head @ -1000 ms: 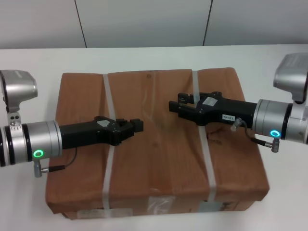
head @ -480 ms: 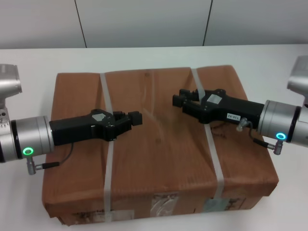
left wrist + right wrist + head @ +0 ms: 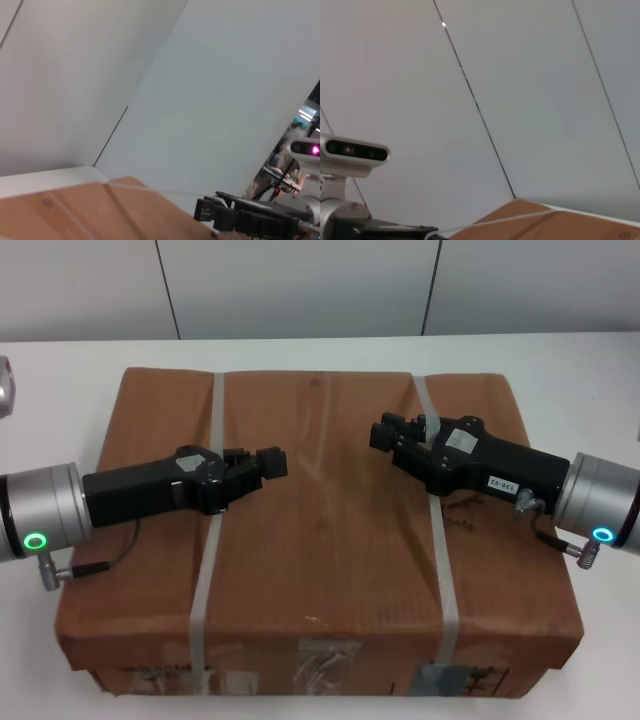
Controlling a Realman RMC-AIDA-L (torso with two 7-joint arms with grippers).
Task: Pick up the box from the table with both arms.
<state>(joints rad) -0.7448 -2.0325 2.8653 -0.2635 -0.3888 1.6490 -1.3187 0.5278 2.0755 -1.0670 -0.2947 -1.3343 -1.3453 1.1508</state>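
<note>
The brown paper-wrapped box (image 3: 320, 550) fills most of the head view, and the white table (image 3: 70, 365) shows around it. Two whitish straps bind it: the left strap (image 3: 203, 570) and the right strap (image 3: 440, 580). My left gripper (image 3: 268, 462) lies across the left strap on the box's top, shut on it. My right gripper (image 3: 388, 432) lies across the right strap, closing on it. Pale labels (image 3: 325, 665) show on the near side. The left wrist view shows the box top (image 3: 90, 210) and the right gripper (image 3: 212, 214) farther off.
A grey panelled wall (image 3: 300, 285) stands behind the table. White tabletop shows beyond the box's far edge and at both sides (image 3: 590, 380). The right wrist view shows a box corner (image 3: 540, 225) and my left wrist camera (image 3: 355, 150).
The box looms larger and closer to the head camera than before, so it has risen. Both arms have risen, each staying on its strap.
</note>
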